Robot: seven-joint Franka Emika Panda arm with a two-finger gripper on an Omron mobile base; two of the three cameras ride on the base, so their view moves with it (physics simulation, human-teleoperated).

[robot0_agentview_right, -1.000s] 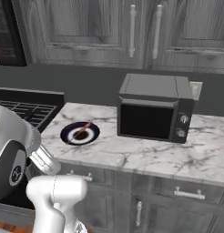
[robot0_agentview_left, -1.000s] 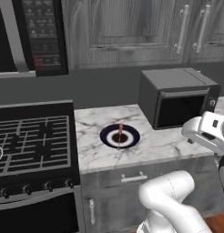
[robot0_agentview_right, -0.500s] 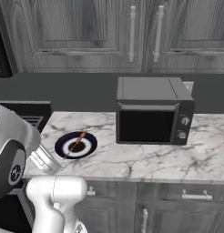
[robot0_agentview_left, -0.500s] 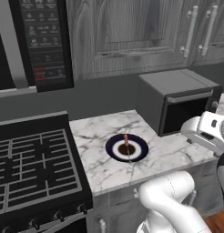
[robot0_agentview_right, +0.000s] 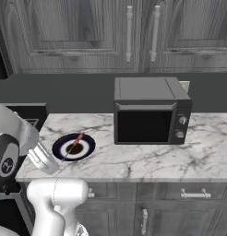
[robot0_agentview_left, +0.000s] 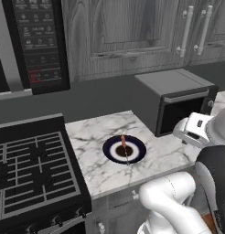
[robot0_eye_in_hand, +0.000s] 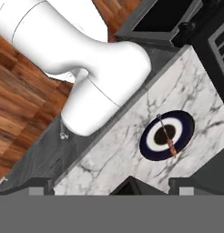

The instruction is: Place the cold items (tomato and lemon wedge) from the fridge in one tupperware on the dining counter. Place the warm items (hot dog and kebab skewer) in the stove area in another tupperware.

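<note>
kebab skewer (robot0_eye_in_hand: 167, 137) on plate (robot0_eye_in_hand: 186, 127) | above tool (robot0_eye_in_hand: 150, 184) tips, apart | tool wide open, empty

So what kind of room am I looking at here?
A rendered home kitchen, it seems: a black gas range with burner grates, a dark microwave on a marble counter, grey wood cabinets above, and a kebab skewer on a dark blue plate.

Round dark-blue plate with white ring (robot0_agentview_left: 137, 153) sits on white marble countertop (robot0_agentview_left: 96, 176); boxy black microwave (robot0_agentview_right: 150, 110) stands right of it; grey wood cabinets (robot0_agentview_right: 87, 32) above.
</note>
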